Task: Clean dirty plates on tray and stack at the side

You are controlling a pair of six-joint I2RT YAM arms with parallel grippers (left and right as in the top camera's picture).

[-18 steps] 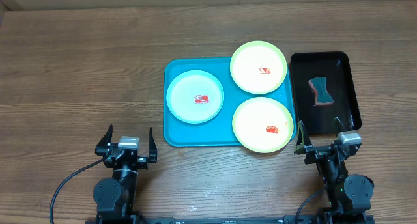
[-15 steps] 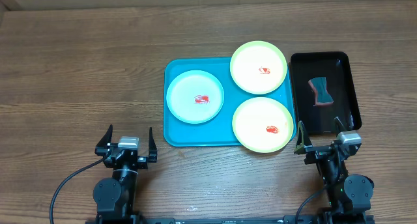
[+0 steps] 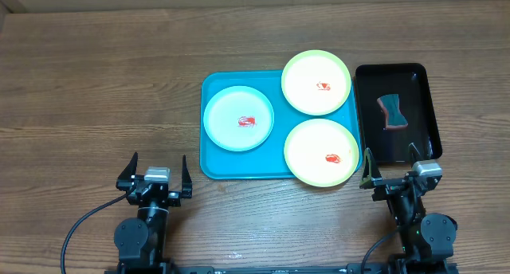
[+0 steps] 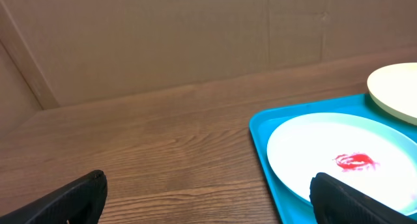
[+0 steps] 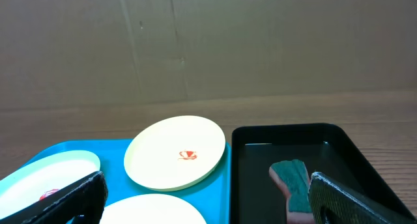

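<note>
A dark green sponge lies inside the black tray on the wooden table.

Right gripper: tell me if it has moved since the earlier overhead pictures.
No. The right gripper sits in the same spot, open, at the black tray's near edge.

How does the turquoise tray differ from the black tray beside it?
The turquoise tray is the larger and wider of the two; the black tray is narrower. The turquoise tray carries three red-smeared plates, while the black tray holds only a green sponge. The turquoise tray is bright and matte; the black tray is dark and glossy. Both are rectangular with rounded corners and raised rims, lying flat side by side on the wooden table.
</note>
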